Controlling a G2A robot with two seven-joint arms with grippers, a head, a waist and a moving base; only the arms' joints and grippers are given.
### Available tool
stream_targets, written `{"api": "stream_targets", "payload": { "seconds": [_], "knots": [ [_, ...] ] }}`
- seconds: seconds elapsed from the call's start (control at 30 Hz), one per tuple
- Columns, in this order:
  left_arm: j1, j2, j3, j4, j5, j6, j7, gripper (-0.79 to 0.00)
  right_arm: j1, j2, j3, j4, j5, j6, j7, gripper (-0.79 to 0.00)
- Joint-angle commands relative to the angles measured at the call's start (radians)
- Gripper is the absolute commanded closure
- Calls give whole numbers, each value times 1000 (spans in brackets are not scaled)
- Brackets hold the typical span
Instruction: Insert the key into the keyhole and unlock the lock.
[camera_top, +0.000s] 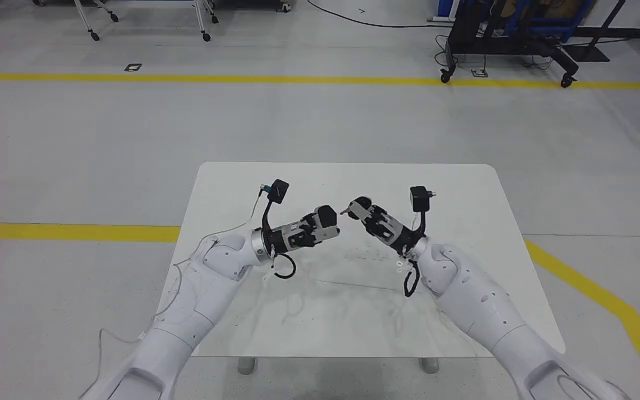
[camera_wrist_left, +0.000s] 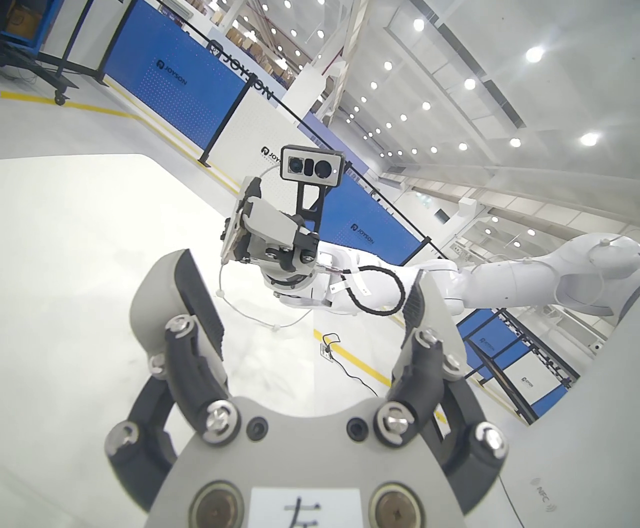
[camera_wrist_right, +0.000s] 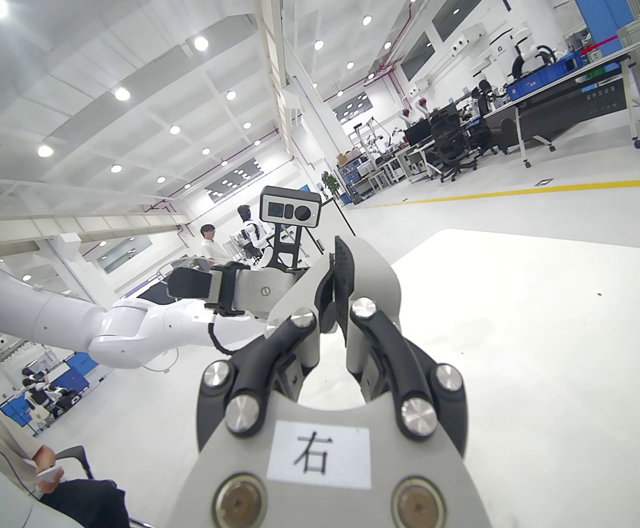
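right gripper (camera_wrist_left: 234, 226) | tan piece (camera_wrist_left: 228, 246) at tips | kind unclear

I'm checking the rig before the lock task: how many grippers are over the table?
2. The left gripper, open, is over the middle of the table; the right gripper, shut, faces it close by, not touching.

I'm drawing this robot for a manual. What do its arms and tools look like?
The left arm and right arm have white shells. The left tool and right tool each have a grey body, black linkages with silver screws, black ribbed pads and a white label bearing a black character. A black camera on a bracket and a black cable sit at each wrist.
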Motion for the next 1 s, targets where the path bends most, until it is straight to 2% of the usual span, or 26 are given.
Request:
{"api": "stream_targets", "payload": {
  "seconds": [0.0, 0.03, 0.07, 0.1, 0.17, 0.53, 0.63, 0.77, 0.97],
  "knots": [
    [-4, -6, 5, 8, 24, 0, 21, -529, -2, -1, -3, -10, 29, 0, 22, 0],
    [-6, -9, 7, 11, 33, 0, 30, -511, -1, -1, -2, -10, 39, 0, 34, 0],
    [-8, -11, 9, 13, 41, 0, 39, -431, -1, 0, 0, -10, 46, 0, 44, 0],
    [-9, -12, 10, 16, 49, 0, 46, -388, -1, 0, 2, -10, 53, 0, 52, 0],
    [-11, -15, 13, 20, 62, 0, 59, -357, -1, 0, 6, -8, 65, 0, 66, 0],
    [-20, -17, 19, 49, 100, 0, 120, -308, -5, 0, 7, -34, 147, 0, 152, 0],
    [-24, -18, 24, 54, 107, 0, 129, -259, -6, 2, 9, -39, 166, 0, 175, 0],
    [-31, -18, 31, 64, 109, 0, 137, -126, -8, 4, 13, -45, 188, 0, 203, 0],
    [-36, -14, 35, 67, 112, 0, 148, -102, -7, 6, 15, -48, 208, 0, 251, 0]
  ]
}}
